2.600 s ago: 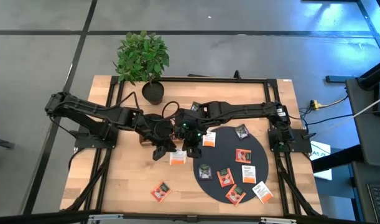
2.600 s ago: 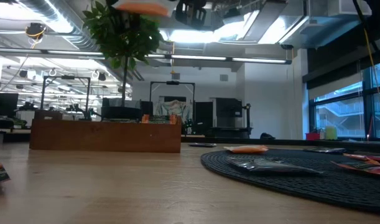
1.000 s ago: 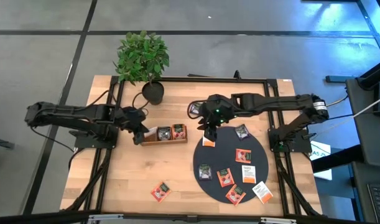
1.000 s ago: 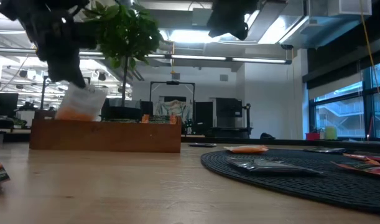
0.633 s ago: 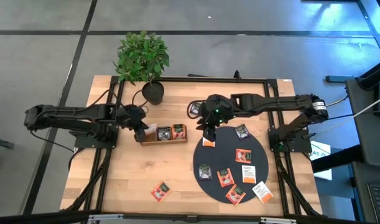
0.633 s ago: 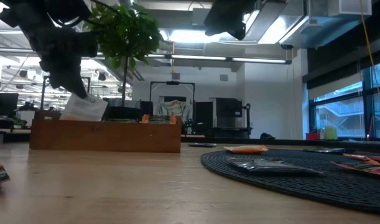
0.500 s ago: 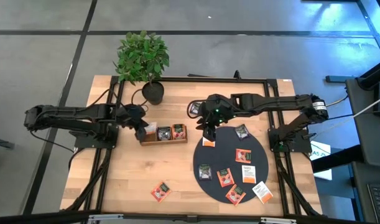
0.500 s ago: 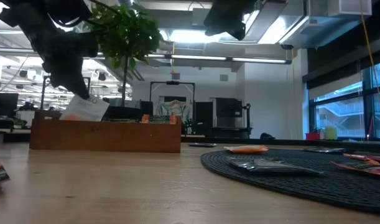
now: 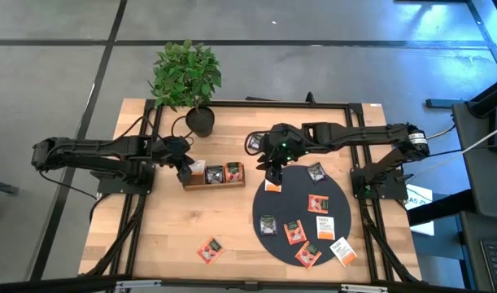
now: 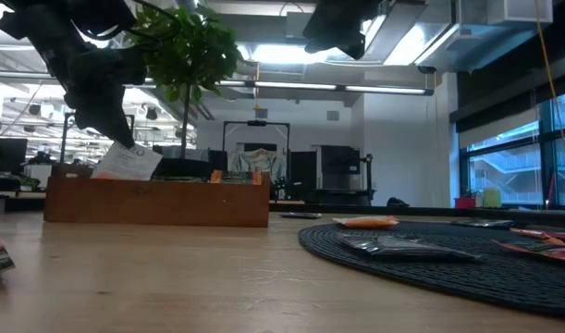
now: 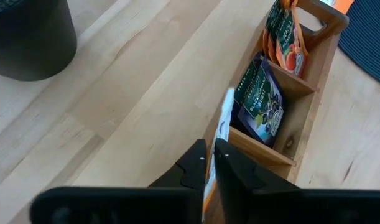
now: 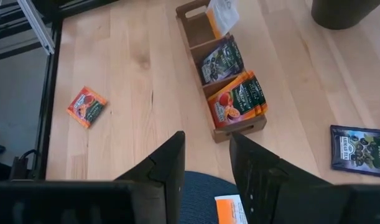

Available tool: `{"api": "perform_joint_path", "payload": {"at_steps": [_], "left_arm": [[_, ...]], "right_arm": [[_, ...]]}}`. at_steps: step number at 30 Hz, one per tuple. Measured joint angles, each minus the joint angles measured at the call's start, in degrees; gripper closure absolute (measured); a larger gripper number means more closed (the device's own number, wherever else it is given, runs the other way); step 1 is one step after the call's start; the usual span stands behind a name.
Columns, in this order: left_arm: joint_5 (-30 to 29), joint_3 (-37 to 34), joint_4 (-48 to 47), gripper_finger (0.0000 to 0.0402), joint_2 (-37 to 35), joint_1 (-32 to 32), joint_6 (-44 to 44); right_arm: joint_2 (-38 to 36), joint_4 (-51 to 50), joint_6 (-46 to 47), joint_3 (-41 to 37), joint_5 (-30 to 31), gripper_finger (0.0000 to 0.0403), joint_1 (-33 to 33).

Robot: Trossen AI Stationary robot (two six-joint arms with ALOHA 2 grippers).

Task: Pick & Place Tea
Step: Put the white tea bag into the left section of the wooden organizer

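The left end effector [image 9: 185, 170] pinches a white tea sachet [image 12: 222, 14] at the wooden tray's [image 9: 214, 184] nine-o'clock compartment. The right end effector [image 9: 268, 174] hangs open and empty above the round mat's [image 9: 329, 203] eleven-o'clock edge.

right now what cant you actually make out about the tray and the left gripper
- Left gripper: the print on the white sachet its fingers pinch; left wrist view shows only a narrow edge.
- Wooden tray: its contents, low view; the front wall hides them.
- Print on the sachets on the black mat: too small, high view.
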Motion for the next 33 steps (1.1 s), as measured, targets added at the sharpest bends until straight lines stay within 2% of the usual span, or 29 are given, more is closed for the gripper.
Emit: {"api": "perform_joint_path", "payload": {"at_steps": [10, 16, 21, 23, 27, 33], "left_arm": [[-1.5, 0.0, 0.7, 0.0303, -0.4, 0.0, 0.5], [-2.1, 0.0, 5.6, 0.0298, -3.2, 0.0, 3.3], [-0.9, 0.0, 5.9, 0.0301, -3.8, 0.0, 5.7], [-0.4, 0.2, 6.3, 0.0298, -2.7, 0.3, 4.3], [5.1, 2.8, 6.1, 0.0291, 1.5, 1.3, 6.9], [5.0, 8.7, -0.2, 0.0293, 10.4, 3.5, 11.6]], "right_arm": [[0.0, -0.2, 1.8, 0.0, 0.0, 0.0274, 0.0], [0.0, -0.2, 1.9, 0.0, 0.0, 0.0274, 0.0], [0.0, -0.1, 1.9, 0.0, 0.0, 0.0274, 0.0], [0.0, 0.0, 1.6, 0.0, 0.0, 0.0274, 0.0], [0.0, 0.9, 2.2, 0.0, 0.0, 0.0274, 0.0], [0.0, 1.9, 2.5, 0.0, 0.0, 0.0274, 0.0]]}}
